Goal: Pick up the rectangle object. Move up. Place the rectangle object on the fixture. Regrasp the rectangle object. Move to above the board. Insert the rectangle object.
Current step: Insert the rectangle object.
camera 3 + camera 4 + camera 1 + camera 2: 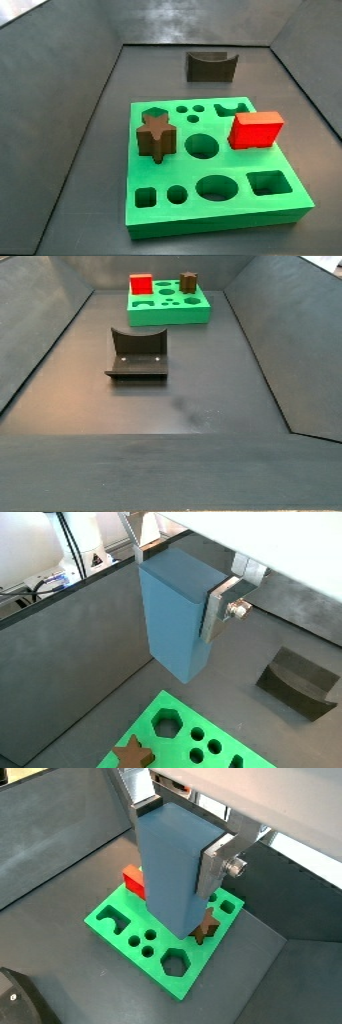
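We see the board (170, 305) at the far end of the dark floor, the red cube (140, 283) and the brown star-shaped piece (190, 281) standing in it. The fixture (138, 354) sits nearer us, apart from it. No gripper appears here.

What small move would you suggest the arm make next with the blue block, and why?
Probably travel sideways until centred over the board, then lower. In both wrist views the gripper holds the blue block upright, high above the floor; neither side view shows it, and the fixture stands empty.
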